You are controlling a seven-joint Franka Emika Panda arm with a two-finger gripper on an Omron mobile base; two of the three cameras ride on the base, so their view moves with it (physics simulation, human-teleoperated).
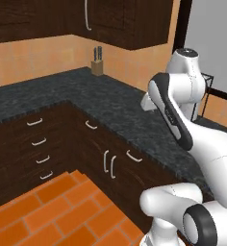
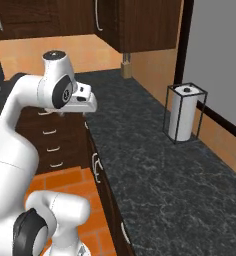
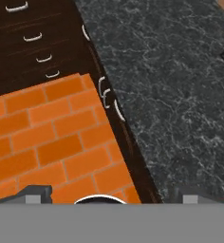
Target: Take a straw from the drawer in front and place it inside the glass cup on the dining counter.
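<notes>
Hand view looks down over the edge of the black speckled counter (image 3: 171,95), with the dark cabinet fronts (image 3: 33,52) and their pale drawer handles (image 3: 32,37) off to one side and orange brick floor (image 3: 47,137) below. My gripper (image 3: 109,197) hangs in the air with its two tips at the far edges of the picture, so I read the jaws as spread full wide, and nothing sits between them. From the left base view I see my arm (image 1: 182,115) folded high above the corner of the counter, a knife block (image 1: 97,65) at the back wall, and every drawer (image 1: 36,132) closed. From the right base view there's a paper towel roll (image 2: 182,117) in its wire holder on the granite. I can't spot the straw, the glass cup or the dining counter; the straw is presumably inside a shut drawer. So I judge I'm at the very first step. Next I need to come down to the drawer handle (image 1: 133,156) in front of me, pinch it and pull straight out.
</notes>
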